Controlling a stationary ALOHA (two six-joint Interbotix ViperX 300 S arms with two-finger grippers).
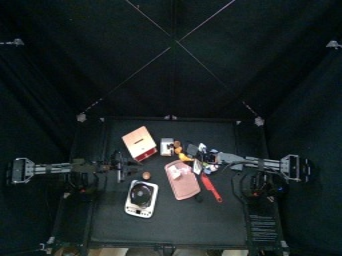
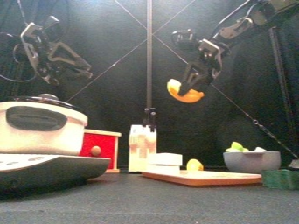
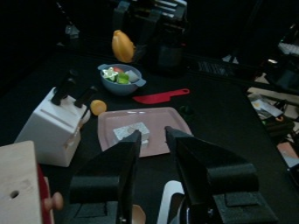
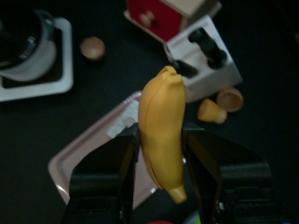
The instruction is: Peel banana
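Right gripper [image 4: 163, 140] has the banana [image 4: 163, 122] clamped up over the board [image 3: 142, 134], probably so the open, empty left gripper [image 3: 151, 157] can peel it.

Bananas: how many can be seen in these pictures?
1. The banana is held in the air between the right gripper's fingers, above the pink board. Others may be hidden behind the cooker.

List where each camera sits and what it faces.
Top: overhead, straight down on the table; both arms.
Front: table edge, level; right gripper holds the banana aloft.
Left wrist: over the pink board; left gripper open.
Right wrist: down along the banana.
Both wrist views share the banana and board.
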